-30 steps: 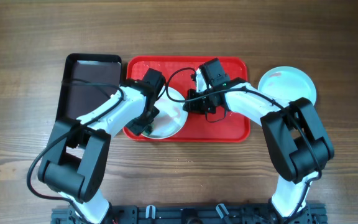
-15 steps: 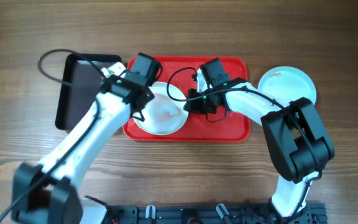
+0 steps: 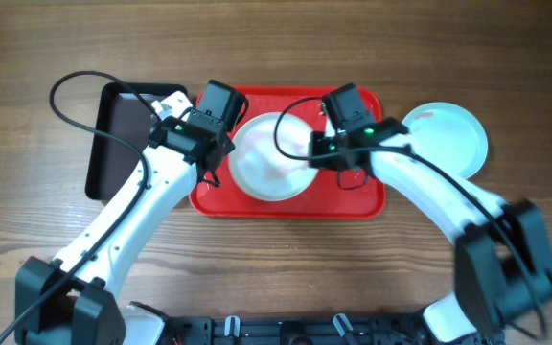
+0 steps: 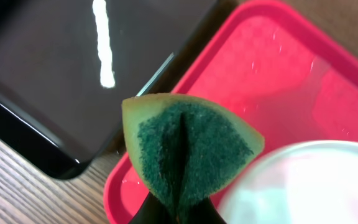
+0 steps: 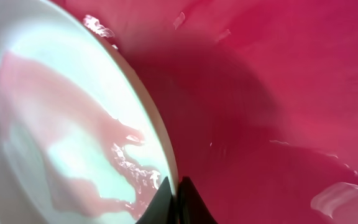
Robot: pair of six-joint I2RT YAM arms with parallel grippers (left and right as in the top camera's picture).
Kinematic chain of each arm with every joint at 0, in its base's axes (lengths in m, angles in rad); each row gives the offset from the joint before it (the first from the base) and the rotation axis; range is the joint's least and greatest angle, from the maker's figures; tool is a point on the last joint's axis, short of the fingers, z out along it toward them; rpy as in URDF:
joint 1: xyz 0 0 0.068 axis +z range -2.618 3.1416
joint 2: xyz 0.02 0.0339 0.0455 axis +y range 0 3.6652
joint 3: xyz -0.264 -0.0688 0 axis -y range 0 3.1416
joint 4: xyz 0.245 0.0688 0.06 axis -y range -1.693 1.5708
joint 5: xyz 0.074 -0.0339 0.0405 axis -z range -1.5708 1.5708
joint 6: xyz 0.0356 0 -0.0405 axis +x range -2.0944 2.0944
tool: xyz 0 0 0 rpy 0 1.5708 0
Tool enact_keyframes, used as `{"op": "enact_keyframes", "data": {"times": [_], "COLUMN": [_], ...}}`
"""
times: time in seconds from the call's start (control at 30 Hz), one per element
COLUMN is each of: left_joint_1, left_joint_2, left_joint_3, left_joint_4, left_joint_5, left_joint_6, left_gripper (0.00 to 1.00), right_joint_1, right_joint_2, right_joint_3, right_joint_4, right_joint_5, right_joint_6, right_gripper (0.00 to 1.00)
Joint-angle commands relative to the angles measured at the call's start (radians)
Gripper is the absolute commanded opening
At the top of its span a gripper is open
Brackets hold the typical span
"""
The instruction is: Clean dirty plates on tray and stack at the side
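Note:
A white plate (image 3: 268, 161) with watery red smears hangs over the red tray (image 3: 353, 196), and my right gripper (image 3: 312, 158) is shut on its right rim. The right wrist view shows the plate (image 5: 61, 124) streaked pink, its rim pinched between the dark fingertips (image 5: 174, 202), with the tray (image 5: 278, 93) behind it. My left gripper (image 3: 216, 161) is up and away from the plate, shut on a folded green sponge (image 4: 188, 155) above the tray's left rim (image 4: 123, 186). A mint-blue plate (image 3: 446, 134) with a faint smear lies on the table to the right of the tray.
A narrow black tray (image 3: 123, 134) lies just left of the red tray, its glossy floor (image 4: 61, 81) well below the sponge. Both arms' cables loop above the trays. Bare wooden table surrounds everything.
The white plate has come up off the tray and shifted right in the right gripper. The left arm has swung outward, lifting the sponge up and away from the plate.

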Motion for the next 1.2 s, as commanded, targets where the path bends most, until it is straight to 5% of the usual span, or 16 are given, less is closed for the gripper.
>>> {"op": "enact_keyframes", "data": {"times": [0.0,0.3,1.17], "left_joint_1": [-0.003,-0.003,-0.003], "left_joint_2": [0.062,0.179,0.199], "left_joint_3": [0.008,0.008,0.008], "left_joint_4": [0.012,0.082,0.087], "left_joint_5": [0.108,0.363,0.37], "left_joint_6": [0.013,0.118,0.118], "left_gripper": [0.04,0.04,0.04], "right_joint_1": [0.007,0.077,0.357], "right_joint_2": [-0.122,-0.294,-0.303], "right_joint_3": [0.003,0.003,0.003], "right_joint_4": [-0.037,-0.103,-0.003], "right_joint_5": [0.303,0.727,1.371], "right_joint_6": [-0.012,-0.053,-0.389], "right_gripper": [0.04,0.04,0.04]}}
